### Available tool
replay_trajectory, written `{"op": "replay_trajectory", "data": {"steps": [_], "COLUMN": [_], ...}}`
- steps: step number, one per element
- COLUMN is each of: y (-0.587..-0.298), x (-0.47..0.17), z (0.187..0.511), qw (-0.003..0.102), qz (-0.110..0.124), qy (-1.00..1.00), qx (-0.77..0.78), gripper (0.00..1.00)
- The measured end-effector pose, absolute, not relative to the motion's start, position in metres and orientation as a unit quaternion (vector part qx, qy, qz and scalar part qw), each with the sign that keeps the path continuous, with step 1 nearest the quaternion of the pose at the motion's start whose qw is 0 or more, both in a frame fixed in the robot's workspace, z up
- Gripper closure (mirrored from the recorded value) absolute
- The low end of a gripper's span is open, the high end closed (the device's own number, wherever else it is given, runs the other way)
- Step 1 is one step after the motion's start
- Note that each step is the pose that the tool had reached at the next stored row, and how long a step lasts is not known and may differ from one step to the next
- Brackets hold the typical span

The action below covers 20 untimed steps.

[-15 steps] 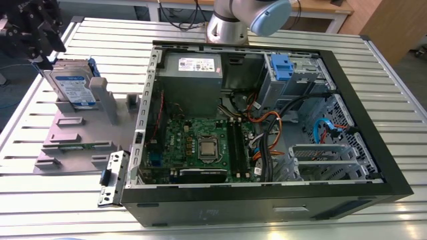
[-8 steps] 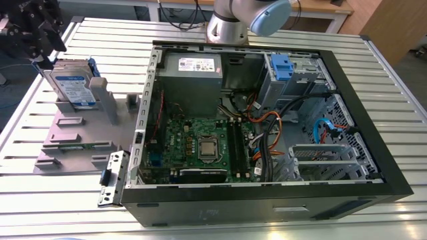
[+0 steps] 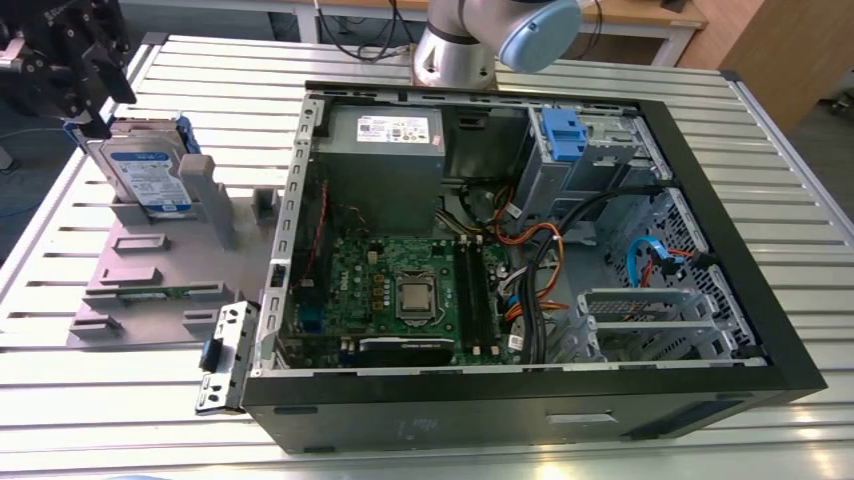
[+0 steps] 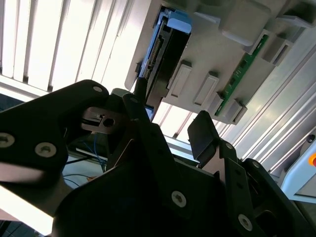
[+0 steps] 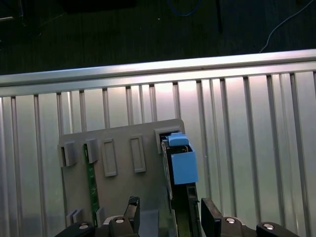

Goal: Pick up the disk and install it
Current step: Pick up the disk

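The disk [image 3: 140,172] stands upright on its edge in a slot of the grey holder [image 3: 147,255], at the exterior view's left. It is silver with a blue-and-white label and blue rails. My black gripper [image 3: 91,118] hangs just above its top edge, open and holding nothing. In the first wrist view the disk [image 5: 180,165] is seen edge-on, in line with the gap between the two fingertips of the gripper [image 5: 170,215]. The second wrist view shows the same disk [image 4: 165,54] beyond the open gripper [image 4: 170,121].
An open computer case [image 3: 747,250] lies to the exterior view's right, holding a grey power supply [image 3: 380,145], a motherboard [image 3: 400,290] and a drive bay with a blue latch [image 3: 563,135]. A green memory stick [image 3: 150,292] sits in the holder. A metal bracket [image 3: 227,355] lies near the case.
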State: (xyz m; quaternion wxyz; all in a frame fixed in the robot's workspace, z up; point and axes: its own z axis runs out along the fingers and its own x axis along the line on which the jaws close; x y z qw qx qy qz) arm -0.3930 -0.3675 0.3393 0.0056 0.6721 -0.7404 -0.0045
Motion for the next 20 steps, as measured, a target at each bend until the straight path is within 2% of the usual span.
{"op": "replay_trajectory", "data": {"steps": [12,17,20], "y": [-0.3668,-0.3668,-0.3668], "x": [-0.3963,-0.397,-0.3975], "z": [0.3357,0.3345,0.3337], "qw": [0.005,-0.004,-0.007], "qz": [-0.005,-0.015,-0.018], "qy": [-0.738,-0.738,-0.738], "qx": [0.674,0.674,0.675], "gripper": [0.4,0.4,0.4]}}
